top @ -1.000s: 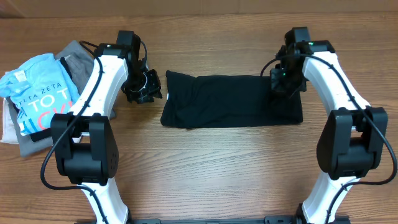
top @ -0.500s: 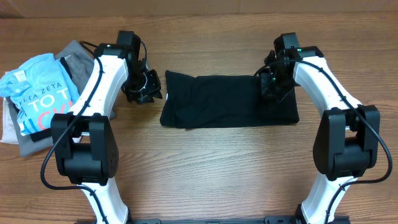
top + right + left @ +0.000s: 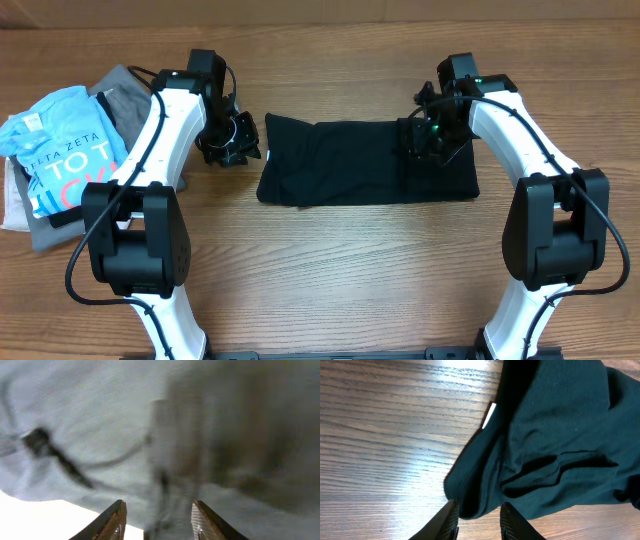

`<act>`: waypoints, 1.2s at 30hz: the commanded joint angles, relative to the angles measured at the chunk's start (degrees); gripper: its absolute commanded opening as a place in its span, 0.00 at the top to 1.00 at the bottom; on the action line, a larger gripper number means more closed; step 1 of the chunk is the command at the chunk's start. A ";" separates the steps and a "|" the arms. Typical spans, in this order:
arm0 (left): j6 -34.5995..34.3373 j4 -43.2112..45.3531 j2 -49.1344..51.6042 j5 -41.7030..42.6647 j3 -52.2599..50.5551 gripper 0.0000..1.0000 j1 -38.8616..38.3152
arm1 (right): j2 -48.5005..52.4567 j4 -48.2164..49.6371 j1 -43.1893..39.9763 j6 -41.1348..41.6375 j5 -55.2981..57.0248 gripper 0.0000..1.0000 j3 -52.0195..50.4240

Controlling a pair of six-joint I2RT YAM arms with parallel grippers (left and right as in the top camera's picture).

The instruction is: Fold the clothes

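The black T-shirt (image 3: 335,160) lies folded into a long strip across the middle of the wooden table. My right gripper (image 3: 424,140) is over its right end, opening to let go of the fabric, with a flap of it drawn leftward over the strip. In the right wrist view the cloth (image 3: 100,420) is blurred and washed out between the fingers (image 3: 157,507). My left gripper (image 3: 240,142) is open just off the shirt's left end. In the left wrist view the shirt's corner (image 3: 555,435) reaches between the fingertips (image 3: 479,509), and the white neck label (image 3: 490,415) shows.
A pile of other clothes lies at the far left: a light blue lettered shirt (image 3: 60,150) on top of a grey garment (image 3: 120,92). Bare wooden tabletop (image 3: 340,270) runs in front of the black shirt.
My right gripper has moved left along the shirt, taking the right end with it; the shirt's right edge has shifted left and a folded flap has formed. The left arm has not moved.
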 commanded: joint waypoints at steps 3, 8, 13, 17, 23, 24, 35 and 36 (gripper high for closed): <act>1.53 0.20 0.28 -0.52 0.68 0.67 0.22 | -0.61 -0.15 0.28 -3.65 -4.55 0.55 -0.26; 1.53 -0.37 0.28 -0.50 0.66 0.58 0.22 | -1.33 -0.74 0.17 -1.20 6.45 0.65 0.46; 1.51 -0.20 0.31 -0.50 0.66 0.36 0.04 | -3.76 -0.39 0.17 3.89 14.93 0.65 0.66; 1.55 0.37 0.33 -0.52 0.66 0.23 -0.59 | -3.63 -0.92 0.17 3.87 15.06 0.64 0.66; 4.52 2.67 1.27 -0.48 0.59 0.12 -2.27 | -3.63 -1.68 0.17 4.94 15.26 0.62 0.66; 5.25 3.30 1.66 -0.48 0.48 0.11 -2.60 | -3.63 -1.73 0.17 4.94 15.26 0.61 0.66; 8.79 7.98 8.63 -0.46 0.24 0.09 -5.07 | -3.63 -2.82 0.17 4.94 15.26 0.60 0.66; 8.79 8.28 9.55 -0.35 0.24 0.09 -5.07 | -3.63 -2.82 0.17 4.92 15.26 0.60 0.66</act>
